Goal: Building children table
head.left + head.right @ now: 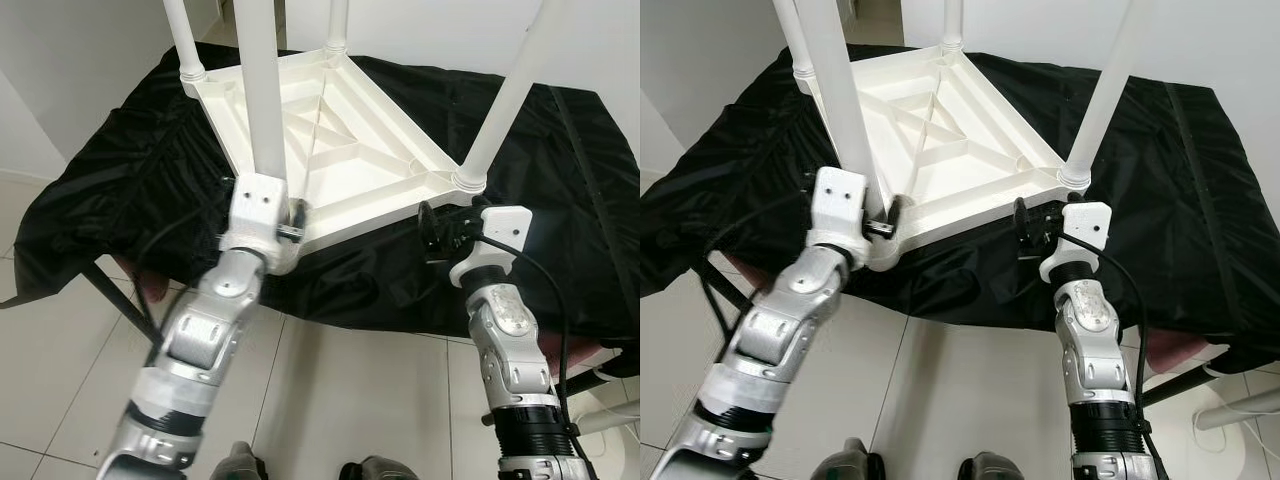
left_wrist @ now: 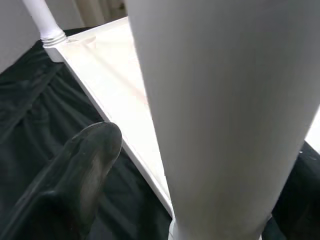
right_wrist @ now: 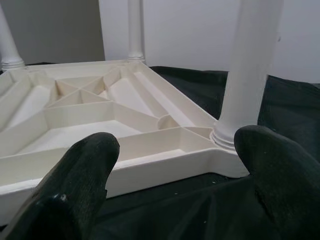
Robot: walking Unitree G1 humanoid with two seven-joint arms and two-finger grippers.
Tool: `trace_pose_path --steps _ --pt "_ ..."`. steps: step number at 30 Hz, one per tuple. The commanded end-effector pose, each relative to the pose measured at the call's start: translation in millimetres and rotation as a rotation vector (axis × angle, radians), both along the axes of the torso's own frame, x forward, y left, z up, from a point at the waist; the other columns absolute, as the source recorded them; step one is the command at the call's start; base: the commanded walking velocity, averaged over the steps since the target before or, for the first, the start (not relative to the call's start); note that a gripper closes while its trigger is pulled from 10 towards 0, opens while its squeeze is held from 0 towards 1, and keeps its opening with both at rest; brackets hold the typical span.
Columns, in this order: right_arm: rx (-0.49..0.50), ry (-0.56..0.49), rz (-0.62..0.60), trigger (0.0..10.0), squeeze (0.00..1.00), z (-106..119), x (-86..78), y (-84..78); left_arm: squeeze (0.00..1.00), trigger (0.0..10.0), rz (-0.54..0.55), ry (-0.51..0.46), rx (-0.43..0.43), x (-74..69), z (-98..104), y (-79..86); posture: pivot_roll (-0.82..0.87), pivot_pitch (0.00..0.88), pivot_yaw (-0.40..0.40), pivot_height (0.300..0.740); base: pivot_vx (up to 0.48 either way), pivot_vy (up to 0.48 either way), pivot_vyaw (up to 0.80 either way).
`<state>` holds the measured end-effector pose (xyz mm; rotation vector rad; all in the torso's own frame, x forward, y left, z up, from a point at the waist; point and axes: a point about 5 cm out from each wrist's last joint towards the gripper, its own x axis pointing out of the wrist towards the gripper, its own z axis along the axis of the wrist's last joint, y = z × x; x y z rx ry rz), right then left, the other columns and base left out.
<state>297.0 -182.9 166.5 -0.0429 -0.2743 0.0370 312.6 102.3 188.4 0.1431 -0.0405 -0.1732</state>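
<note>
Table [image 1: 330, 130] lies upside-down on black cloth [image 1: 560, 170] (left claw [image 1: 290, 215] open around leg [image 1: 262, 90]).

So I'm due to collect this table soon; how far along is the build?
Mostly assembled: the white tabletop lies upside down on the black cloth with four legs standing in its corners. In hand: the left tool is at the near-left leg, apparently seating it. The right tool waits open beside the near-right leg. Left: turning it upright.

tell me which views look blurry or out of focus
Left wrist view: the table leg is so close it blurs, as does the black finger. Right wrist view: fingers soft, tabletop sharp. Both eye views: evenly lit, sharp.
</note>
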Motion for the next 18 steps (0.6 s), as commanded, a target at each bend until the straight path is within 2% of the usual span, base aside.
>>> trace_pose_path --steps 1,4,11,14,18 --pt "-0.003 -0.001 -0.031 10.0 0.0 -1 -2.4 -6.8 0.0 10.0 0.071 -0.002 0.035 4.6 1 15.9 -0.04 0.095 0.039 0.74 0.0 0.0 0.0" --pt "-0.003 -0.004 -0.1 10.0 0.0 -3 -3.7 -15.0 0.0 10.0 0.165 -0.01 0.085 6.7 1 41.9 -0.03 0.088 0.028 0.74 0.0 0.0 0.0" --pt "0.004 0.011 -0.155 10.0 0.0 -5 0.2 -23.1 0.0 10.0 0.278 -0.023 0.121 9.7 4 65.0 -0.02 0.082 0.015 0.74 0.0 0.0 0.0" --pt "-0.009 0.025 -0.124 10.0 0.0 -3 6.8 -27.1 0.0 10.0 0.381 -0.036 0.129 12.5 9 86.5 -0.01 0.081 0.006 0.74 0.0 0.0 0.0" --pt "-0.028 0.045 -0.069 10.0 0.0 -3 11.7 -26.4 0.0 10.0 0.41 -0.042 0.149 13.4 10 93.7 -0.01 0.08 0.003 0.74 0.0 0.0 0.0"
